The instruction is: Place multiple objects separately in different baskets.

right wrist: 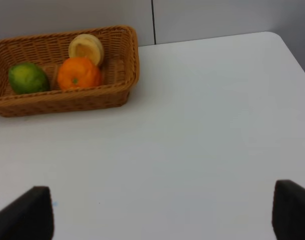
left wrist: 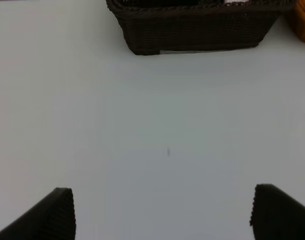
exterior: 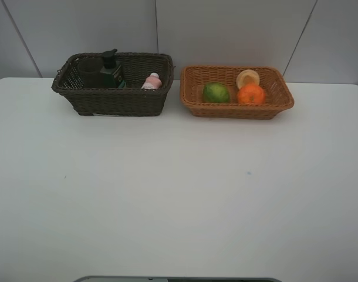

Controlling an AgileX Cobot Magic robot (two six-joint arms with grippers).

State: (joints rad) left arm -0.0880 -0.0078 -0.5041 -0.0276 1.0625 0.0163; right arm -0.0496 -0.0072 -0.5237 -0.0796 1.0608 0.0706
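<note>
A white table (exterior: 179, 194) stands before a grey panelled wall (exterior: 226, 29)

All I see of my own arms are fingertips. The left gripper (left wrist: 162, 212) shows two black fingers (left wrist: 52, 215), wedge-shaped, with finely ribbed inner faces. The right gripper (right wrist: 162, 210) shows two black fingers (right wrist: 30, 212) as well, blunter at the ends; their texture is probably ribbed too, but blur hides it.

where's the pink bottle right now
In the exterior high view the pink bottle sits inside the dark brown basket at its right end, right of the pump bottle.
</note>
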